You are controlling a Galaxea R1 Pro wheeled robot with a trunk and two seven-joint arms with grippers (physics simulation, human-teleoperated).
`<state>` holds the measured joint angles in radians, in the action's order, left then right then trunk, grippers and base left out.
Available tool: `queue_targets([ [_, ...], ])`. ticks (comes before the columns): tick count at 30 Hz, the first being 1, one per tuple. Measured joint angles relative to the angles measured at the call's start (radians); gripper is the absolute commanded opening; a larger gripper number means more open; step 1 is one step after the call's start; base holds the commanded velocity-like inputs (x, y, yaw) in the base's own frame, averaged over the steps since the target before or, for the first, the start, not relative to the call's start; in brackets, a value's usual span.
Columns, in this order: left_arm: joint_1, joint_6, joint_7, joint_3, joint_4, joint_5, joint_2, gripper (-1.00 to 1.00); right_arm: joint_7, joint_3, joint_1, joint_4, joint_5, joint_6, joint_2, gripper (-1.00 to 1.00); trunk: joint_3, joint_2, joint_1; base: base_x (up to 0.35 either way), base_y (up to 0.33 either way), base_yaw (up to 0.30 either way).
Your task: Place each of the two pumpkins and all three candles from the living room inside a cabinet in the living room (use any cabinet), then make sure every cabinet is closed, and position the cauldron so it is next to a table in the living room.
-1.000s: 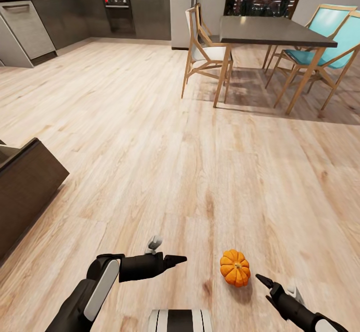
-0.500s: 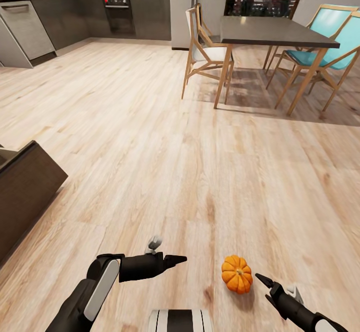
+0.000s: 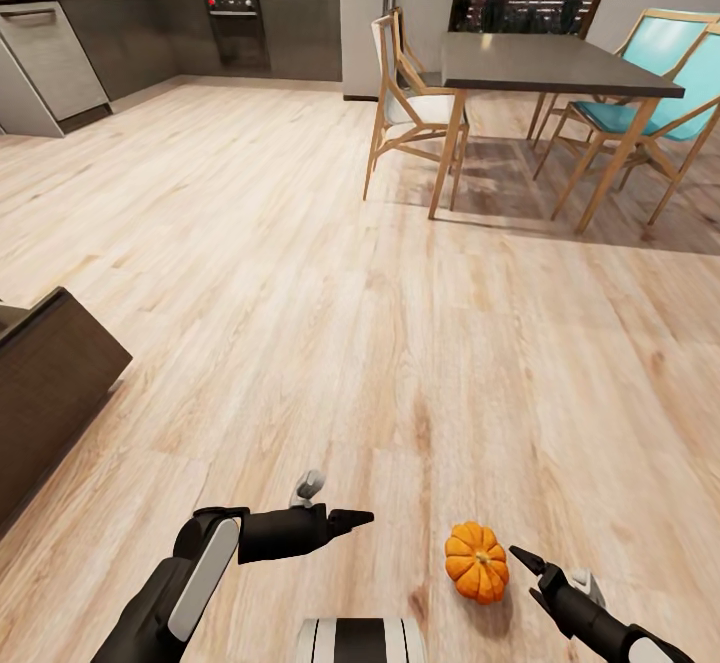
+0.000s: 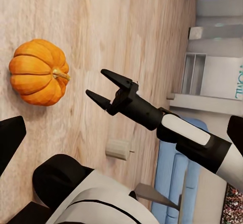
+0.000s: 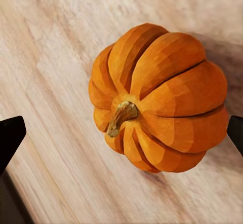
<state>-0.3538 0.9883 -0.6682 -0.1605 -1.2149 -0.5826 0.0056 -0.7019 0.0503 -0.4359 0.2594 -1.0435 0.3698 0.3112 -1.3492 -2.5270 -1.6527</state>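
My right gripper (image 3: 527,571) hangs low over the floor with its two dark fingers spread wide and nothing between them; in the left wrist view the same gripper (image 4: 104,88) shows as an open fork, both tips bare; through its own camera I see only the two fingertips (image 5: 10,135) at opposite edges of the picture, well apart.

The pumpkin (image 3: 477,562) sits on the floor just ahead of those tips, near but not touching so far as I can judge from the head view; the right wrist camera looks almost straight down on the pumpkin (image 5: 159,97), stem up and curled, off-centre between the open fingers, close to the right-hand one, with its shadow falling to one side; the left wrist camera shows the pumpkin (image 4: 38,72) from the side, with a clear strip of wooden floor (image 3: 300,273) between it and the right gripper.

My left gripper (image 3: 355,518) is held level, farther from the pumpkin, pointing across toward it; I cannot tell how far it is open, since the fingers overlap into one dark point.

Farther out to the left stands the corner of the dark-brown cabinet (image 3: 50,383); far ahead stand a dining table (image 3: 545,63) with wooden chairs (image 3: 410,103), and kitchen units (image 3: 150,33) line the back wall.
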Motion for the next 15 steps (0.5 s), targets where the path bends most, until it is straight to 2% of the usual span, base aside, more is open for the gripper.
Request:
queue_targets([
  [15, 0.0, 0.0, 0.0, 0.0, 0.0, 0.0, 0.001, 1.0, 0.003, 0.0, 0.0, 0.0, 0.0, 0.0, -0.001, 1.0, 0.0, 0.0, 0.0, 0.03, -0.006, 0.0],
])
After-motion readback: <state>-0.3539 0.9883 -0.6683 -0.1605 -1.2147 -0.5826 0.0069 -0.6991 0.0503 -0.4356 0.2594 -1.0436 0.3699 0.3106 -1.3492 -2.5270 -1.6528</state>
